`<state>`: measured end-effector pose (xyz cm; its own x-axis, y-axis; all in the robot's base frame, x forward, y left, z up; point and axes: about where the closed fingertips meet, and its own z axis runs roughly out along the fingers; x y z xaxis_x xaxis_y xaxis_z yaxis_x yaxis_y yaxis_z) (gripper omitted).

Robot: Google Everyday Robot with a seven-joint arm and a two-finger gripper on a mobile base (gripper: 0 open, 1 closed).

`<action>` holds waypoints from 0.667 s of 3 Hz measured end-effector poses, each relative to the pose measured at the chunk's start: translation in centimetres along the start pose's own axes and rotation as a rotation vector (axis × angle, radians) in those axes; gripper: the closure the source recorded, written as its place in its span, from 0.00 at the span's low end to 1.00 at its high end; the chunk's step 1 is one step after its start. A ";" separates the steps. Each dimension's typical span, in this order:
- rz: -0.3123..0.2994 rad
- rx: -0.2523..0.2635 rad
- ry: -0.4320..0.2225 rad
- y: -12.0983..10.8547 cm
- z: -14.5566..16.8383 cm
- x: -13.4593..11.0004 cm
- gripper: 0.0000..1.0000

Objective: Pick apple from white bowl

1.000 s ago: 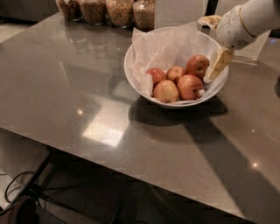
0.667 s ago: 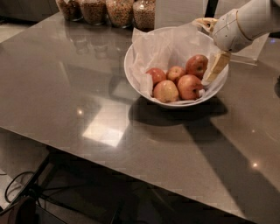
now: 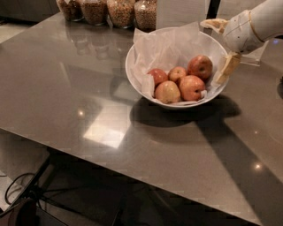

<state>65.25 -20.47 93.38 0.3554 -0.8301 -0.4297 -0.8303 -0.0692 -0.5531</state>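
The white bowl, lined with crumpled white paper, stands on the grey table and holds several apples. A large red apple with a yellow-orange blush lies at the back right of the bowl. A similar large one lies in front of it. My gripper is over the bowl's right rim, just right of the back-right apple. It is open and empty. One tan finger points down inside the rim and the other points left above it.
A paler yellowish apple, a small apple and a dark-red apple also lie in the bowl. Several glass jars line the table's far edge. A white panel stands behind the bowl.
The gripper has stayed at the bowl's right rim with only a slight shift. The apples and the bowl have not moved.
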 end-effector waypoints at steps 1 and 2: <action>-0.053 -0.038 -0.067 0.6 -0.7 1.4 0.00; -0.053 -0.038 -0.067 0.6 -0.7 1.4 0.00</action>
<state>64.93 -22.02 92.91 0.4257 -0.7863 -0.4479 -0.8250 -0.1339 -0.5490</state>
